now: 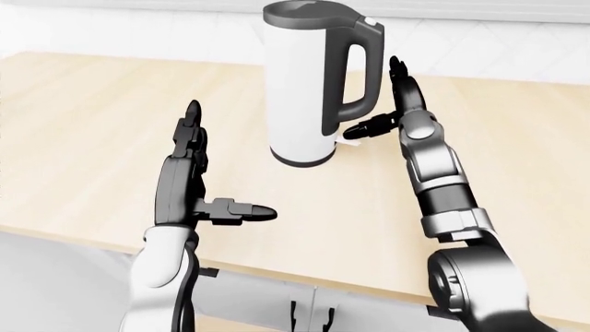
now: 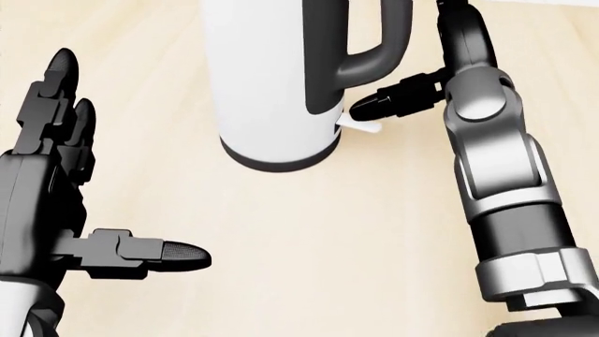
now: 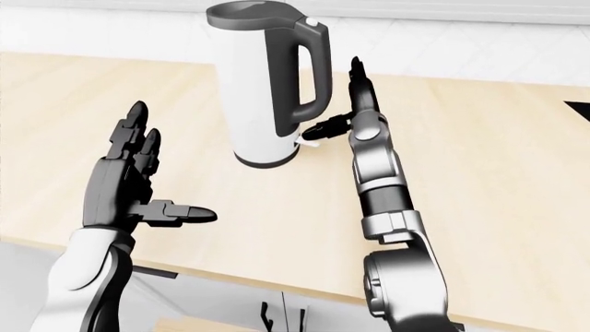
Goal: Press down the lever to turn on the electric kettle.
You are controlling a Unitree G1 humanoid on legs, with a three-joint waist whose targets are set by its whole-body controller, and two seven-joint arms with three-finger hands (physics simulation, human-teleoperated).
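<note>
- The lever point(image 2: 360, 126) sits at the kettle point(image 1: 304, 83) base, just under my right hand's point(image 1: 398, 104) thumb tip.
- Right hand's fingers straight and close together, holding nothing; I judge the press is about to start.
- Next: push the thumb down.
- Left hand point(image 1: 189, 173) open, idle, well apart on the counter point(image 1: 92, 124).

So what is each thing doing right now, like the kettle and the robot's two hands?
electric kettle: upright on the wooden counter, lid shut.
lever: small white tab at the kettle's base under the handle, sticking out; whether it is pressed down cannot be told.
right hand: open, fingers pointing up beside the handle, thumb tip at the lever.
left hand: open, holding nothing, away from the kettle.
</note>
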